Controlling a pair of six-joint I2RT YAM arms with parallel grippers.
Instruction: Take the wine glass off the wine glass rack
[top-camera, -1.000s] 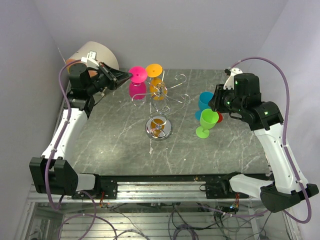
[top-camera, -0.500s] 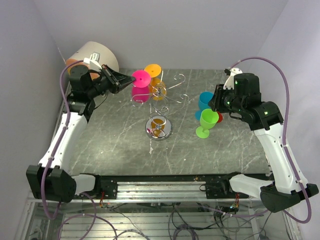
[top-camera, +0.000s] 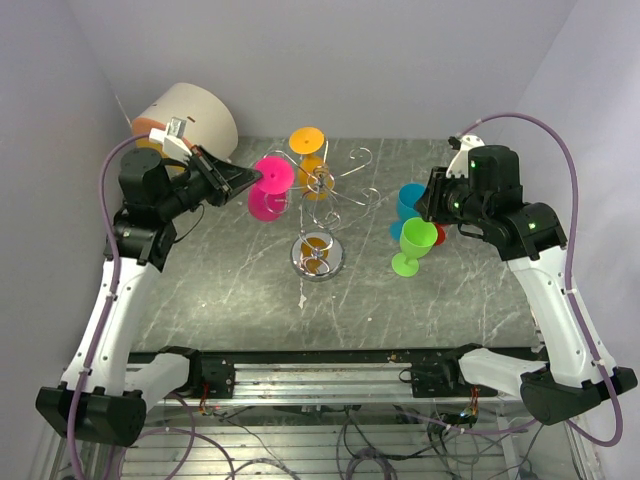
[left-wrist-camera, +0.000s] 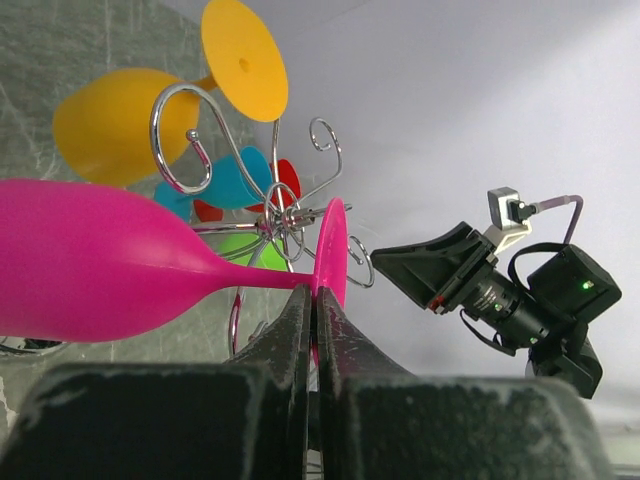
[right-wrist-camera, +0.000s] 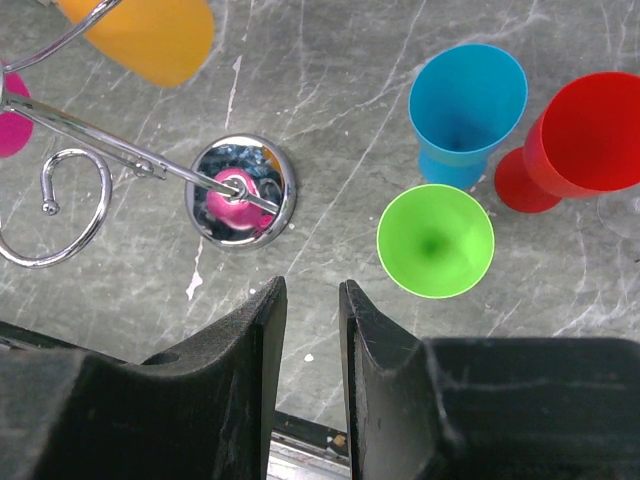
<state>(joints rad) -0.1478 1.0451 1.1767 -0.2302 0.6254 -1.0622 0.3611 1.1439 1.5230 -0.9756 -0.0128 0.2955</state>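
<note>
Left gripper (top-camera: 254, 180), in the top view, is clamped on the stem of the pink wine glass (top-camera: 271, 189), which hangs upside down in the air at 9 o'clock from the hub of the wine glass rack (top-camera: 319, 182). Whether its foot is free of the nearest hook cannot be told. An orange glass (top-camera: 307, 141) hangs at 12 o'clock of the hub. The right gripper (top-camera: 428, 207) hovers over a green cup (top-camera: 416, 240), at 3 o'clock from the rack's base.

From the left wrist, both fingers (left-wrist-camera: 290, 330) pinch the thin stem just behind the foot, bowl pointing to 9 o'clock, the rack's curled arms behind it.

From the right wrist, the jaws stand a little apart and hold nothing. The chrome base (right-wrist-camera: 206, 205) sits at 11 o'clock of the fingers; the green cup, a blue cup (right-wrist-camera: 466, 100) and a red cup (right-wrist-camera: 585, 130) stand upright towards 2 o'clock.
</note>
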